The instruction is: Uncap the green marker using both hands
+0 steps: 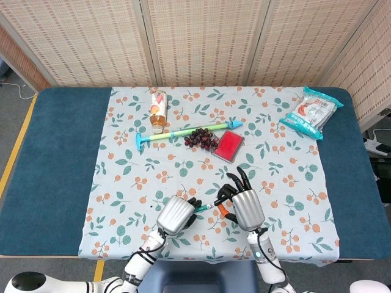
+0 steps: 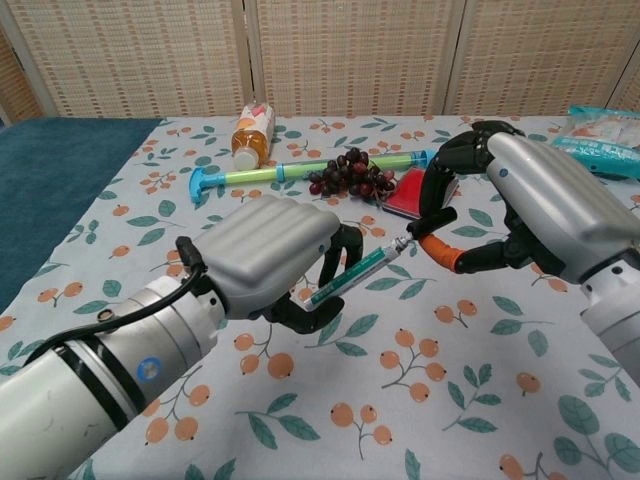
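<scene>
The left hand [image 2: 270, 250] gripped the green marker [image 2: 355, 277] by its barrel, raised over the near middle of the table [image 1: 55, 159] — its tip slanting up and right. The right hand [image 2: 545, 205] pinched the black cap [image 2: 432, 222], just off the tip.

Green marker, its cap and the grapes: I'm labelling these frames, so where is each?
green marker [image 2: 352, 277], chest view, middle of the green barrel.
cap [image 2: 434, 220], chest view, the black cap's side.
grapes [image 1: 201, 138], head view, centre of the bunch.
</scene>
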You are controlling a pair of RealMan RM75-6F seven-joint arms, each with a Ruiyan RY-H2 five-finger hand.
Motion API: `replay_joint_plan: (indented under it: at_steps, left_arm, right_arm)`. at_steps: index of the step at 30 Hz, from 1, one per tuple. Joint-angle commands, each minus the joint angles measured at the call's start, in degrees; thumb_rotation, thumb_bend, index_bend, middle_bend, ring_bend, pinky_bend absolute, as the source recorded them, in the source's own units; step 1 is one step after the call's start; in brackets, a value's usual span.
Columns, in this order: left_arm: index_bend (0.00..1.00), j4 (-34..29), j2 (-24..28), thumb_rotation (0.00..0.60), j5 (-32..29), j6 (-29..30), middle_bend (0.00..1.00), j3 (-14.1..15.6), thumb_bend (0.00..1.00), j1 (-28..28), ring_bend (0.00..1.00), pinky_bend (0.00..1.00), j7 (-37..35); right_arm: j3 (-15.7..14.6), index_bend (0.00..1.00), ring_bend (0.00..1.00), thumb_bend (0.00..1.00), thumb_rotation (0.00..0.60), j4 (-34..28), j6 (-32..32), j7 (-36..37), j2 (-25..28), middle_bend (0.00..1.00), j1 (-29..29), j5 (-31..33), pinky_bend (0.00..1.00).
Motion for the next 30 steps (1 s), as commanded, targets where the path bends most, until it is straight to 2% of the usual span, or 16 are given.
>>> replay_joint_plan:
  at_steps: [1, 5, 9, 16, 20, 23, 26, 28, 30]
  left_arm:
    - [0.91, 1.44, 0.89, 0.600, 0.81, 0.08, 1.00, 0.15, 0.67, -0.63, 0.84, 1.00, 2.01]
    - [0.91, 6.61, 2.32, 0.600, 4.57, 1.48, 1.00, 0.54, 0.63, -1.61, 0.84, 1.00, 2.79]
    - [0.91, 12.59, 2.87, 0.600, 7.52, 2.53, 1.00, 1.03, 0.55, -2.46, 0.84, 1.00, 3.05]
    - [0.87, 18.89, 3.70, 0.600, 10.02, 2.77, 0.97, 2.19, 0.54, -3.31, 0.84, 1.00, 6.91]
    - [0.79, 20.45, 4.07, 0.600, 9.88, 2.28, 0.89, 2.36, 0.54, -3.31, 0.84, 1.00, 6.96]
    - [0.64, 20.30, 4.68, 0.600, 8.79, 0.94, 0.81, 2.44, 0.51, -3.17, 0.82, 1.00, 7.30]
    - [0.47, 19.82, 5.18, 0.600, 7.69, -0.55, 0.70, 2.84, 0.49, -2.95, 0.80, 1.00, 7.70]
    - [0.41, 19.86, 5.26, 0.600, 7.26, -1.52, 0.64, 3.37, 0.48, -2.86, 0.79, 1.00, 8.06]
    - [0.34, 20.27, 5.15, 0.600, 6.92, -2.25, 0.57, 3.86, 0.48, -2.75, 0.77, 1.00, 8.49]
  right_arm:
    - [0.37, 0.96, 0.17, 0.42, 0.600, -0.33, 0.21, -0.22, 0.75, 0.50, -0.09, 0.13, 0.02]
    - [0.69, 0.96, 0.20, 0.42, 0.600, 0.00, 0.20, -0.35, 2.49, 0.50, -0.59, 0.98, 0.04]
    - [0.79, 0.96, 0.20, 0.42, 0.600, 1.06, -1.29, -0.62, 2.98, 0.50, -0.97, 3.16, 0.04]
    - [-0.12, 0.95, 0.19, 0.42, 0.600, 7.46, -5.65, -3.61, 0.08, 0.50, -0.70, 6.65, 0.04]
    - [-0.01, 0.90, 0.18, 0.42, 0.600, 10.80, -6.20, -1.93, -2.35, 0.50, -0.29, 6.93, 0.04]
    - [-0.09, 0.74, 0.14, 0.42, 0.600, 12.02, -7.12, -1.85, -3.34, 0.47, 0.20, 7.11, 0.04]
    - [0.11, 0.47, 0.07, 0.42, 0.600, 11.50, -8.60, -3.19, -3.44, 0.36, 0.48, 8.28, 0.03]
    - [0.20, 0.30, 0.03, 0.42, 0.600, 10.79, -9.31, -3.89, -3.29, 0.29, 0.52, 9.00, 0.01]
    - [0.11, 0.22, 0.01, 0.42, 0.600, 10.34, -9.79, -4.48, -3.08, 0.26, 0.46, 9.50, 0.00]
